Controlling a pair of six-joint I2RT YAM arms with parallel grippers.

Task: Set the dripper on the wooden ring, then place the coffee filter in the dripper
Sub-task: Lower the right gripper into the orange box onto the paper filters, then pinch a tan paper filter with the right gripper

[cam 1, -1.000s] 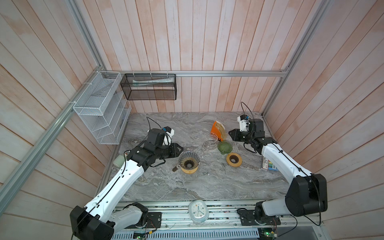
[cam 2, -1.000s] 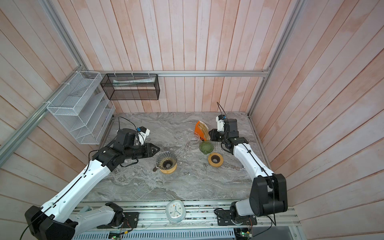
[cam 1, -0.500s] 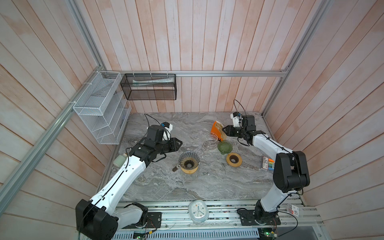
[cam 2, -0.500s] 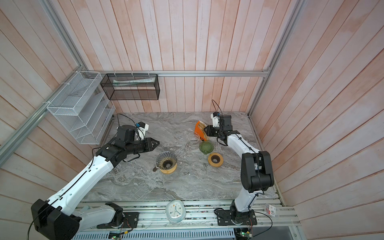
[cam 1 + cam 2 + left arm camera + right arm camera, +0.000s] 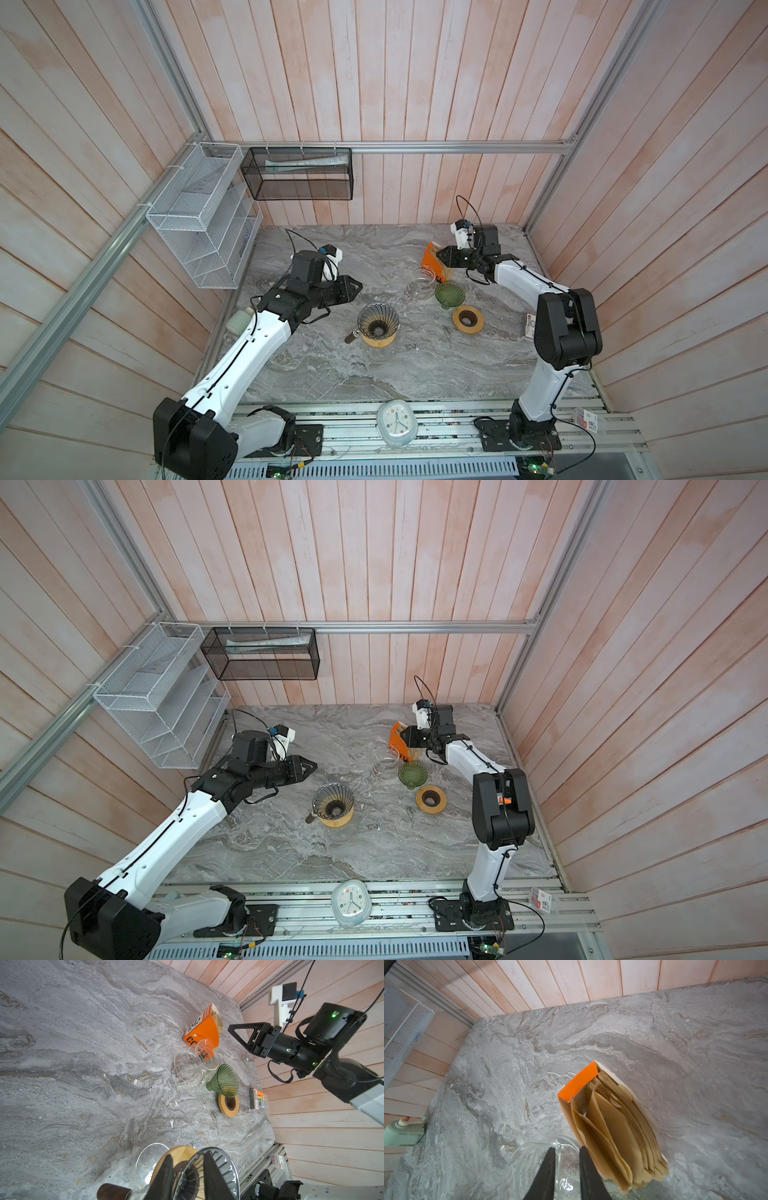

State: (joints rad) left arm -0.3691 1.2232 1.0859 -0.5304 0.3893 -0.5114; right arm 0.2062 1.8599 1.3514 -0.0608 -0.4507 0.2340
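Observation:
A glass dripper [image 5: 378,325] [image 5: 332,803] on a wooden collar sits on a glass server near the middle of the marble table; no filter shows in it. Brown paper coffee filters [image 5: 612,1122] stand fanned in an open orange box [image 5: 432,261] [image 5: 398,741] at the back right. My right gripper [image 5: 443,253] [image 5: 568,1149] hovers beside the box's open top, over a clear glass vessel [image 5: 529,1159], open a little and empty. My left gripper [image 5: 354,286] [image 5: 188,1155] hangs above and back-left of the dripper [image 5: 220,1167], also open a little and holding nothing.
Beside the box stand a clear glass server [image 5: 420,283], a green ribbed dripper [image 5: 449,294] and a wooden ring [image 5: 468,319]. A small printed pack [image 5: 528,326] lies at the right edge. Wire racks [image 5: 208,216] hang on the walls, and a clock [image 5: 397,422] rests on the front rail.
My right gripper has swung left and back to the top of the filter box, its elbow folding upright. The left gripper has drifted slightly toward the back.

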